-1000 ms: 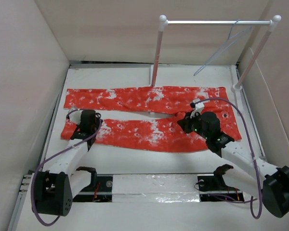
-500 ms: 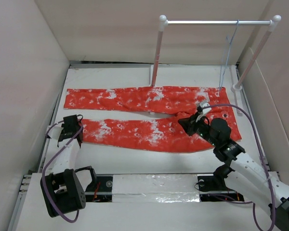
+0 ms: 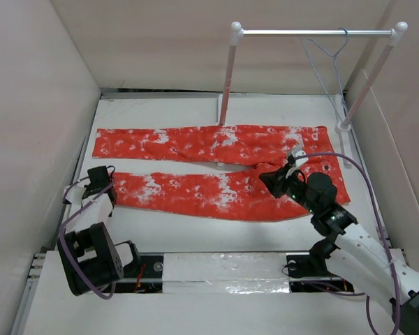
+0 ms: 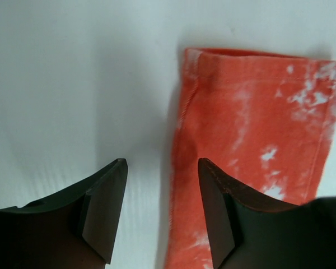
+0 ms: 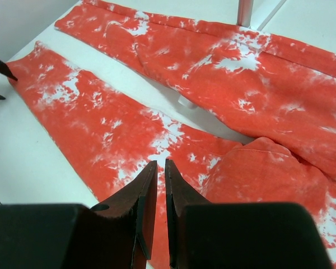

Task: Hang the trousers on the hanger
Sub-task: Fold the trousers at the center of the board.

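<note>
top view: finds the trousers (image 3: 216, 143) flat on the table (image 3: 195, 230), legs running left to right, waistband right, well apart from the hanger (image 3: 343, 33) hooked on the rail (image 3: 293, 32). left wrist: shows left gripper (image 4: 162, 165) wide, holding nothing, near-leg hem just right of the gap. right wrist: shows right gripper (image 5: 161, 165) pinched to a slit, empty, above the near leg.

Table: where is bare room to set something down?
Bare table runs along the near edge, in front of the trousers, and along the back wall, beside the stand pole. The middle is crowded: both legs, thin gap between.
</note>
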### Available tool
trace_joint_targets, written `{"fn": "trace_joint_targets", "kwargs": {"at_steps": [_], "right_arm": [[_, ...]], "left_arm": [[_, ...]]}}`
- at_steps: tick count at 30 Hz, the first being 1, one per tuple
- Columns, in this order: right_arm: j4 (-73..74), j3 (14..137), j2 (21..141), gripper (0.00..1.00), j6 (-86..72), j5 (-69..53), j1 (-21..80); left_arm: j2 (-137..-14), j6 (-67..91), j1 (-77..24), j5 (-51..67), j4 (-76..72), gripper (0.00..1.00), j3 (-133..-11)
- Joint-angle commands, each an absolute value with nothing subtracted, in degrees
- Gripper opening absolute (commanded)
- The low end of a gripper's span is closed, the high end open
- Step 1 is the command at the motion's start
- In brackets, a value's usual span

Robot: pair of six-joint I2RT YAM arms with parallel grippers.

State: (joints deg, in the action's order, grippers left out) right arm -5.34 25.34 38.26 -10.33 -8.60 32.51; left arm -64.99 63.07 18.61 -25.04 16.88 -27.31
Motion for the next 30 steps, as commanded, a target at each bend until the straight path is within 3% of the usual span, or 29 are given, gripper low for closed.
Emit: {"fn": "trace_joint_targets", "kwargs": {"at_steps": [1, 4, 5, 14, 19, 26, 30], "right_arm": [[-6.2, 25.4, 37.9, 0.17, -9.9, -9.1, 31.7], [-6.3, 25.3, 38.5, 0.17, -10.0, -8.7, 31.7], [-6.3, 25.3, 38.8, 0.17, -10.1, -8.6, 31.2], [-10.3, 24.7, 47.5, 0.16, -10.5, -7.4, 30.7], [-9.8, 25.3, 53.8, 0.09, -10.9, -1.9, 29.4], [-8.8, 26.5, 61.1, 0.10, -13.5, 2.7, 23.6], [-13.1, 27.8, 71.1, 0.12, -15.9, 1.2, 22.5]], "left_arm": [[-68.1, 62.7, 19.0, -22.3, 14.0, 0.49, -28.5], [-68.6, 60.6, 19.0, -21.5, 10.5, 0.18, -29.0], [-67.6, 59.9, 19.0, -21.7, 10.1, 0.00, -29.3], [-47.1, 50.7, 14.3, -15.0, 4.1, 0.00, -31.3], [-42.5, 49.7, 12.3, -5.6, 0.4, 0.00, -31.6], [-35.3, 40.5, 12.3, 2.7, 1.7, 0.00, -37.5], [-34.7, 34.8, 9.0, 7.8, 5.4, 0.00, -43.4]]}}
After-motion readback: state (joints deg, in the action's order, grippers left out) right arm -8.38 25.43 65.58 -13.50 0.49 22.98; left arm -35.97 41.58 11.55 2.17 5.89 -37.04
